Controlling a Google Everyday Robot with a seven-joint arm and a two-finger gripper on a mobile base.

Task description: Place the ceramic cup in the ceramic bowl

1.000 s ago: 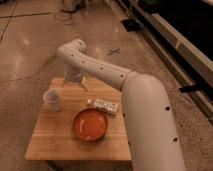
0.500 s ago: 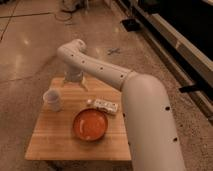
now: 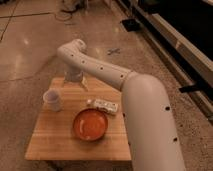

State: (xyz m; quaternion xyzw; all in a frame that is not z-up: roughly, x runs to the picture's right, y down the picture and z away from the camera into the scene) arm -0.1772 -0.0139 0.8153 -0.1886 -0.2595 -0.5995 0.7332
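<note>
The white ceramic cup [image 3: 52,100] stands upright on the left side of the small wooden table [image 3: 50,135]. The orange-red ceramic bowl [image 3: 90,124] sits empty near the table's front middle, to the right of and nearer than the cup. My gripper [image 3: 74,80] hangs from the white arm over the table's far edge, behind and to the right of the cup and apart from it. It holds nothing that I can see.
A white bottle lies on its side just behind the bowl, right of the cup. My bulky white arm [image 3: 145,115] covers the table's right side. Speckled floor surrounds the table; dark shelving [image 3: 185,30] runs along the right.
</note>
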